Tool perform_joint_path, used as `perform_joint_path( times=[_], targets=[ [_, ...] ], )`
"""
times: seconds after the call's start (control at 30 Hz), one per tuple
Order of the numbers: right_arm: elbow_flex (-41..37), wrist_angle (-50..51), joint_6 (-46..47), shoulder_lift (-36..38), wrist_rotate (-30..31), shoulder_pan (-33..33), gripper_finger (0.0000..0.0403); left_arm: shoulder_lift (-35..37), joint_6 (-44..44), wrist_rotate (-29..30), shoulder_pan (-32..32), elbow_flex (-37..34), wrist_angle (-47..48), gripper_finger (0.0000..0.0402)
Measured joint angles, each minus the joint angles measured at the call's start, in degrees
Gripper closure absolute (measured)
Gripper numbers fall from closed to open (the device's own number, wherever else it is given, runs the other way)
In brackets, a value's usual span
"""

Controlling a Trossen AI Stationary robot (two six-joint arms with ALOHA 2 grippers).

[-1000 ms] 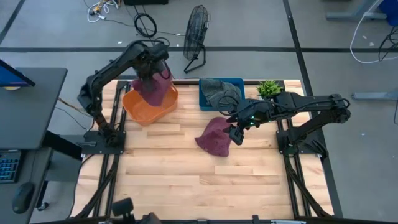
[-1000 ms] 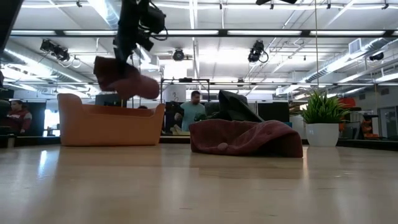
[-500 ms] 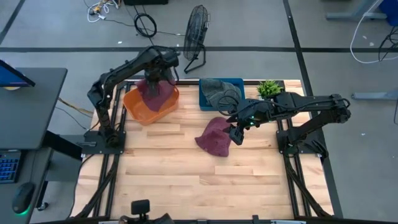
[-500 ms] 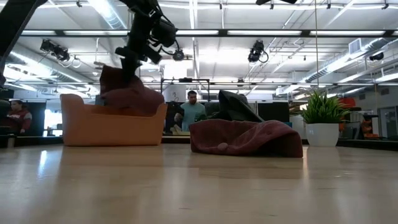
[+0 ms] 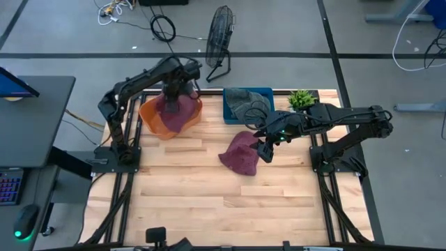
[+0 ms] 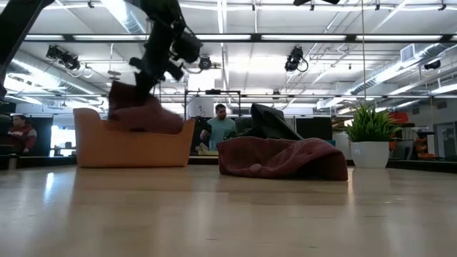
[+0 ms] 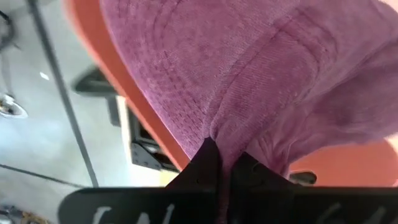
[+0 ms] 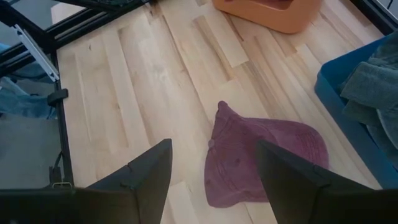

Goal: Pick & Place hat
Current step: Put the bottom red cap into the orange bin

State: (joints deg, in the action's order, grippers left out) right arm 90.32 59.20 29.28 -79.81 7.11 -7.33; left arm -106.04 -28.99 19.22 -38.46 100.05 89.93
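A maroon hat hangs into the orange basket at the table's far left, under my left gripper, which is shut on it. In the low view this hat droops over the basket. A second maroon hat lies flat on the table near the middle, also seen in the low view and the right wrist view. My right gripper hovers open just right of that hat, touching nothing. My left gripper pinches a bunched fold of the hat's fabric between its two fingers, coming from above and pointing down. The hat hangs below the fingers, its lower part sunk into the orange basket and draped over the rim.
A blue bin with grey cloth sits at the far edge, right of the basket. A small potted plant stands at the far right corner. Bare wood fills the near half of the table. People show in the room behind in the low view.
My left gripper has moved down, lowering the held maroon hat from above the basket until it sinks into the basket. The right arm and the second hat have stayed still.
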Motion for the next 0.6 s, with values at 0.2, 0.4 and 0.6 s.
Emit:
perform_joint_path(
  times=[0.2, 0.4, 0.6],
  targets=[
    [0.0, 0.0, 0.0, 0.0, 0.0, 0.0, 0.0168, -0.1, -2.8, 4.8, -0.7, -8.2, -0.7, 0.0397],
    [0.0, -0.1, 0.0, 0.0, 0.0, 0.0, 0.0168, -0.1, -5.3, 5.0, -1.4, -8.6, -2.5, 0.0397],
    [0.0, -0.1, 0.0, 0.0, 0.0, 0.0, 0.0168, -0.1, -9.6, 6.6, -0.4, -8.6, -5.0, 0.0397]
  ],
)
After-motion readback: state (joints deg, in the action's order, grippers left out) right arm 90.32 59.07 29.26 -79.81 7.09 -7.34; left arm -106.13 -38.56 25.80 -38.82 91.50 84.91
